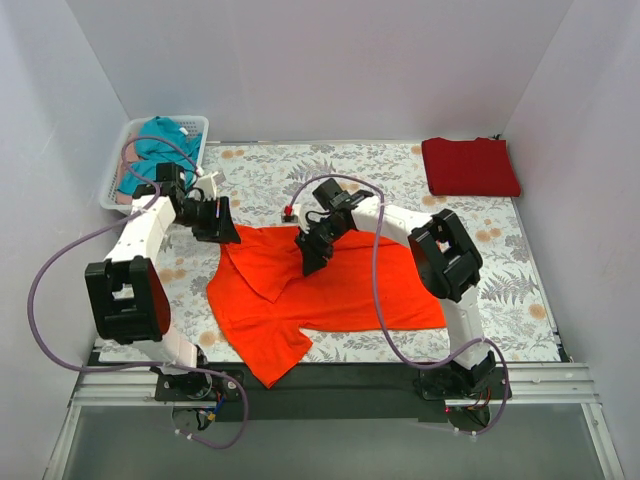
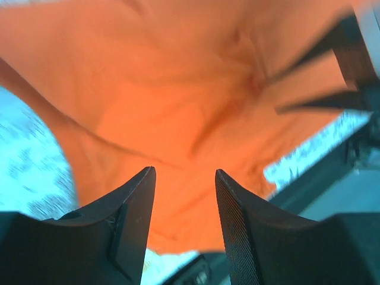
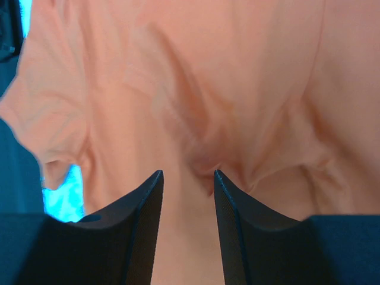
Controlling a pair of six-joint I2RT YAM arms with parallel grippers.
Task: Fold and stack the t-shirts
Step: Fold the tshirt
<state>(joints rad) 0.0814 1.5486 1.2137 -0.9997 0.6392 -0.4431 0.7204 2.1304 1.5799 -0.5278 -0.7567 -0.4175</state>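
The orange-red t-shirt point(image 1: 340, 290) lies spread on the patterned table, with its upper left part folded over and one sleeve hanging toward the front edge. The crimson t-shirt point(image 1: 470, 166) lies folded at the back right. My left gripper point(image 1: 222, 232) is open and empty over the shirt's upper left corner. In the left wrist view its gripper point(image 2: 184, 175) hovers above the orange cloth point(image 2: 178, 89). My right gripper point(image 1: 312, 258) is open and empty over the shirt's upper middle. In the right wrist view its gripper point(image 3: 187, 175) hangs above wrinkled cloth point(image 3: 237, 77).
A white basket point(image 1: 120, 160) at the back left holds a teal garment point(image 1: 160, 140). White walls close the table point(image 1: 500, 260) on three sides. A purple cable point(image 1: 380, 290) from the right arm drapes over the shirt.
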